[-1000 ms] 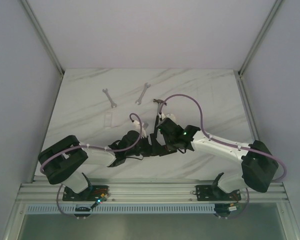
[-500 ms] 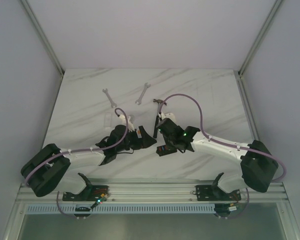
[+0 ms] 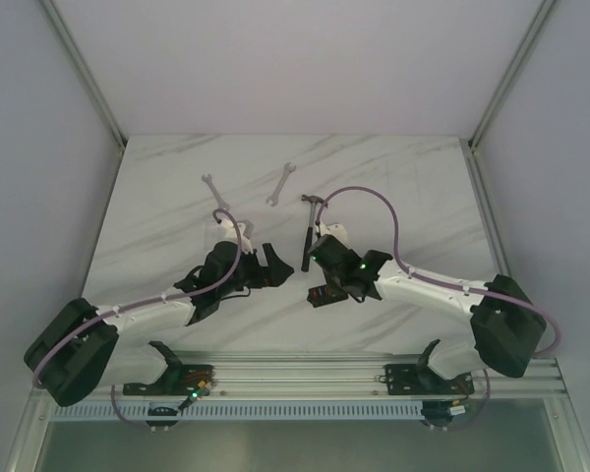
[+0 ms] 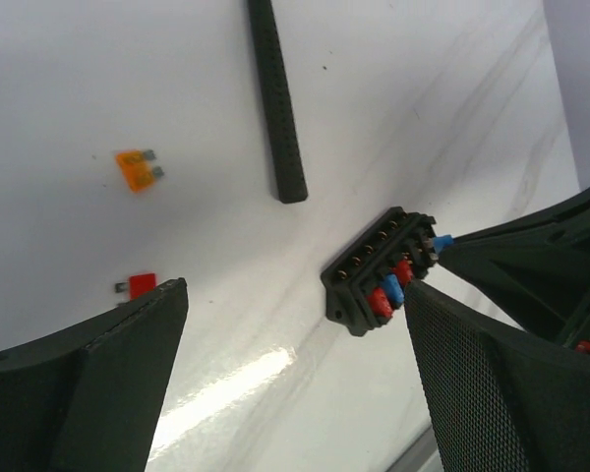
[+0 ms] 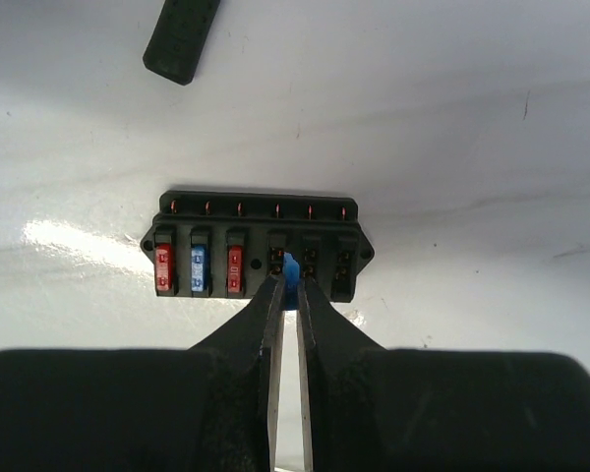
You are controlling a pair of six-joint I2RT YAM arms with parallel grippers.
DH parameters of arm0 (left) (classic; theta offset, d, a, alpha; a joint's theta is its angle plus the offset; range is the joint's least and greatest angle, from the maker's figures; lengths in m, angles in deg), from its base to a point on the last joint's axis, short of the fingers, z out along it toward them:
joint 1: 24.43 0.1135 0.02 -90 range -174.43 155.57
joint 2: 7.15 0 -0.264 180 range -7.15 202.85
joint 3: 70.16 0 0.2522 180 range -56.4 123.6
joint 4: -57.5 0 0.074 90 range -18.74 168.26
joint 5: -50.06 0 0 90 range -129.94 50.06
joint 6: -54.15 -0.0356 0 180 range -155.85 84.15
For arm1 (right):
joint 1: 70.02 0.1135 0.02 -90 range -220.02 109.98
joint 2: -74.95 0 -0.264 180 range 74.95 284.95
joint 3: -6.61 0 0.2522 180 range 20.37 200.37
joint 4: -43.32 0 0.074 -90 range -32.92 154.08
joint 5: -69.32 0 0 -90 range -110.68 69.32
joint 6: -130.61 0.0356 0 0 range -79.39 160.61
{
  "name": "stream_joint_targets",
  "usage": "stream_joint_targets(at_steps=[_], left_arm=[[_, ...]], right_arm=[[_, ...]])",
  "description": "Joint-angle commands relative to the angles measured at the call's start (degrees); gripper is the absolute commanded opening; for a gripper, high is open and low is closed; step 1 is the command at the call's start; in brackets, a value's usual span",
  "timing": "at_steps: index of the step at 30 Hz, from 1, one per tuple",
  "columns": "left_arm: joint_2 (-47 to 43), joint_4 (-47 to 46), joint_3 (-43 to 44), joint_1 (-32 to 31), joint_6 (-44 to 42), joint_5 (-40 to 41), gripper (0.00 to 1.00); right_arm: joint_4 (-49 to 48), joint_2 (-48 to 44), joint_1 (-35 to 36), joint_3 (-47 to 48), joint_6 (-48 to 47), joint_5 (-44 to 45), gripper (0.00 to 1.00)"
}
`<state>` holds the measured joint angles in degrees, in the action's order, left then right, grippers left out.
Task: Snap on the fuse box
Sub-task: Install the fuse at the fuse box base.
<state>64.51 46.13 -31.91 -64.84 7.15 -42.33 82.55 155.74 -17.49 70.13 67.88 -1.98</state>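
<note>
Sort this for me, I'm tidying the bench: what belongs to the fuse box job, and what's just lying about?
Job: fuse box, blue fuse pinched by right gripper, probably loose orange fuse and red fuse.
Lying about: hammer, two wrenches.

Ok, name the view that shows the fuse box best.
Right wrist: the fuse box sits face-on, slots and red and blue fuses clear. Left wrist shows it slanted, its face foreshortened. Top external shows a small dark shape.
</note>
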Motion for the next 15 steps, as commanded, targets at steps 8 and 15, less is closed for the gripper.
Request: stream_joint_targets(at_steps=[8,15], left_arm=[[-0.9,2.4,-0.6,0.6,-5.3,4.5,1.0],[-1.1,2.5,-0.3,0.7,-5.3,4.7,1.0]], right_arm=[[-0.2,1.9,0.6,0.4,1.5,2.1,0.0],[0.2,3.2,0.6,1.4,1.8,2.0,0.0]])
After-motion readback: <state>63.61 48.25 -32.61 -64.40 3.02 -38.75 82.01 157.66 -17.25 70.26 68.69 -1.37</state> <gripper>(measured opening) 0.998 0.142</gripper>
